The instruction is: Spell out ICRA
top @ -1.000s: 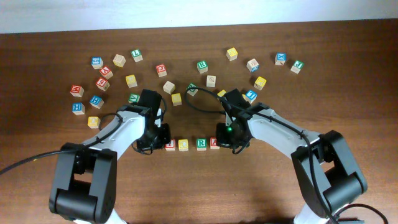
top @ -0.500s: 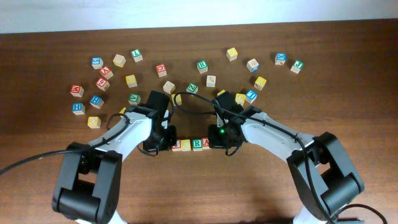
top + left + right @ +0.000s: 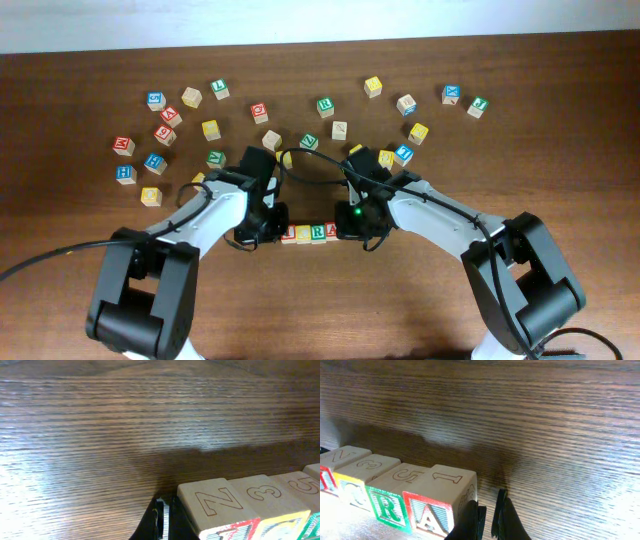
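Overhead, the left gripper [image 3: 266, 222] is seen with its jaws together and nothing clamped between them. Its tips are set against the left end of the row of four blocks [image 3: 309, 233]. In the left wrist view the closed tips [image 3: 164, 519] are shown touching the side of the first block [image 3: 215, 504], whose top carries a Z.

Directly between the two tools the row is laid out, each block touching the next. In the right wrist view the front faces of the C block [image 3: 351, 494], R block [image 3: 387, 505] and A block [image 3: 430, 517] can be read in order. The red letter on the first block is cut off at the frame edge and is only taken to be an I.

At the row's right end the right gripper [image 3: 352, 222] is likewise found closed on nothing, its tips just beside the A block. Whether they touch it cannot be told.

The word is judged to be spelled. Only the withdrawal of both arms appears to be left. The loose blocks [image 3: 210, 128] are left scattered on the table [image 3: 560, 120], beyond both grippers.

Against the frame a second ago, the gaps between the four blocks are seen to be closed. Both grippers are found nearer each other, the row having been squeezed from both ends.
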Action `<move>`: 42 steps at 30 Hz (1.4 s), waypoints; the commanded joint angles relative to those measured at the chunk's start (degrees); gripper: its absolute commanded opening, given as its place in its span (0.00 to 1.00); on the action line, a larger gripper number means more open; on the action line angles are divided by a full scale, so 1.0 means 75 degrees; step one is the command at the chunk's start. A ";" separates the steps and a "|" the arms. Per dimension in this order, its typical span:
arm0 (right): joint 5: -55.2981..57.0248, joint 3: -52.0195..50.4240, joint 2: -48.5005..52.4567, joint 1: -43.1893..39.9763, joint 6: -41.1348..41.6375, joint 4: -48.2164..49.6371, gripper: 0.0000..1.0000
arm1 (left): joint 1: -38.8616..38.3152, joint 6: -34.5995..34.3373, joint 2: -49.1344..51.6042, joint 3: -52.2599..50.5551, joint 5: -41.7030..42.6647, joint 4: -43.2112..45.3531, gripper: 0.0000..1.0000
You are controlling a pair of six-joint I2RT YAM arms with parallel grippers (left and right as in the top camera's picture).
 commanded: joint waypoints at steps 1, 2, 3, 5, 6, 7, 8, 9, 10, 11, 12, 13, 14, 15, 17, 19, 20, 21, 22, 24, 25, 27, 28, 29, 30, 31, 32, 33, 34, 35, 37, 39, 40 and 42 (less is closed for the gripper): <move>-0.0166 -0.0026 0.0099 0.0050 0.0067 -0.0050 0.04 | -0.0224 0.0122 0.0268 -0.0102 0.0143 0.0050 0.00; -0.0166 -0.0026 0.0099 0.0050 0.0067 -0.0073 0.04 | -0.0224 0.0122 0.0268 -0.0102 0.0102 0.0050 0.00; -0.0163 -0.0026 0.0099 0.0050 0.0067 -0.0099 0.04 | -0.0221 0.0122 0.0268 -0.0102 0.0087 0.0050 0.00; -0.0163 -0.0026 0.0099 0.0050 0.0169 -0.0105 0.04 | -0.0221 0.0125 0.0268 -0.0099 0.0067 0.0050 0.00; -0.0160 -0.0026 0.0096 0.0047 0.0265 -0.0152 0.04 | -0.0221 0.0122 0.0268 -0.0087 -0.0032 0.0047 0.00; 0.0050 -0.0026 0.0096 0.0047 0.0265 -0.0291 0.04 | -0.0210 0.0125 0.0265 -0.0023 -0.0146 -0.0023 0.00; 0.0271 -0.0023 0.0096 0.0047 0.0265 -0.0487 0.04 | -0.0166 0.0125 0.0265 0.0096 -0.0143 -0.0181 0.00; 0.0297 -0.0015 0.0093 0.0035 0.0262 -0.0688 0.04 | -0.0067 0.0125 0.0239 0.0341 -0.0280 -0.0498 0.00; 0.0300 0.0003 0.0073 0.0032 0.0256 -0.0793 0.04 | 0.0020 0.0125 0.0195 0.0527 -0.0458 -0.0717 0.00; 0.0350 0.0050 0.0017 0.0032 0.0236 -0.0941 0.04 | 0.0169 0.0125 0.0067 0.0804 -0.0662 -0.1003 0.00; 0.0414 0.0108 -0.0044 0.0032 0.0236 -0.1096 0.04 | 0.0256 0.0128 -0.0055 0.0970 -0.0659 -0.1142 0.00; 0.0434 0.0216 -0.0137 0.0035 0.0236 -0.1341 0.04 | 0.0315 0.0128 -0.0189 0.1075 -0.0662 -0.1201 0.00; 0.0405 0.0356 -0.0224 0.0035 0.0236 -0.1670 0.04 | 0.0344 0.0125 -0.0399 0.1116 -0.0662 -0.1183 0.00; 0.0341 0.0516 -0.0291 0.0035 0.0236 -0.2072 0.04 | 0.0344 0.0122 -0.0527 0.1116 -0.0662 -0.1154 0.00; -0.0367 0.0734 -0.0379 0.0058 0.0166 -0.2667 0.04 | 0.0344 0.0119 -0.0577 0.1113 -0.0664 -0.0973 0.00; -0.0766 0.0726 -0.0353 0.0224 -0.0020 -0.2667 0.04 | 0.0347 -0.0026 -0.0577 0.1113 -0.0822 -0.0801 0.00; -0.0729 0.0726 -0.0347 0.0382 -0.0017 -0.2634 0.04 | 0.0376 -0.0353 -0.0577 0.1113 -0.1207 -0.0766 0.00; -0.0676 0.0723 -0.0347 0.0562 0.0090 -0.2547 0.04 | 0.0495 -0.0487 -0.0577 0.1113 -0.1317 -0.0758 0.00; -0.0423 0.0723 -0.0347 0.0784 0.0428 -0.2410 0.04 | 0.0766 -0.0510 -0.0577 0.1113 -0.1227 -0.0761 0.00; -0.0210 0.0720 -0.0344 0.1023 0.0906 -0.2197 0.04 | 0.1131 -0.0507 -0.0577 0.1113 -0.1172 -0.0816 0.00; -0.0213 0.0717 -0.0344 0.1195 0.1090 -0.1979 0.04 | 0.1335 -0.0507 -0.0577 0.1113 -0.1174 -0.0880 0.00; -0.0125 0.0717 -0.0332 0.1413 0.1323 -0.1693 0.04 | 0.1810 -0.0507 -0.0577 0.1113 -0.1172 -0.0962 0.00; -0.0044 0.0717 -0.0329 0.1492 0.1326 -0.1603 0.04 | 0.2087 -0.0510 -0.0577 0.1113 -0.1157 -0.1035 0.00; 0.0108 0.0717 -0.0329 0.1536 0.1408 -0.1585 0.04 | 0.2250 -0.0507 -0.0577 0.1113 -0.1064 -0.1093 0.00; 0.0344 0.0717 -0.0329 0.1553 0.1553 -0.1603 0.04 | 0.2541 -0.0507 -0.0577 0.1113 -0.0845 -0.1212 0.00; 0.0475 0.0714 -0.0318 0.1553 0.1670 -0.1562 0.04 | 0.2862 -0.0504 -0.0577 0.1113 -0.0734 -0.1346 0.00; 0.0472 0.0714 -0.0312 0.1553 0.1667 -0.1530 0.04 | 0.3118 -0.0504 -0.0577 0.1113 -0.0714 -0.1451 0.00; 0.0472 0.0711 -0.0286 0.1559 0.1670 -0.1524 0.04 | 0.3290 -0.0507 -0.0577 0.1113 -0.0711 -0.1512 0.00; 0.0475 0.0711 -0.0216 0.1562 0.1667 -0.1475 0.04 | 0.3445 -0.0507 -0.0577 0.1113 -0.0682 -0.1559 0.00; 0.0475 0.0711 -0.0114 0.1562 0.1667 -0.1405 0.04 | 0.3585 -0.0504 -0.0577 0.1113 -0.0682 -0.1612 0.00; 0.0475 0.0711 0.0122 0.1562 0.1667 -0.1201 0.04 | 0.3719 -0.0504 -0.0577 0.1113 -0.0682 -0.1693 0.00; 0.0478 0.0711 0.0277 0.1562 0.1632 -0.1029 0.04 | 0.3730 -0.0498 -0.0577 0.1113 -0.0688 -0.1711 0.00; 0.0609 0.0711 0.0283 0.1562 0.1632 -0.1023 0.04 | 0.3730 -0.0440 -0.0577 0.1113 -0.0688 -0.1708 0.00; 0.0973 0.0711 0.0283 0.1591 0.1635 -0.1011 0.04 | 0.3730 -0.0443 -0.0577 0.1110 -0.0711 -0.1708 0.00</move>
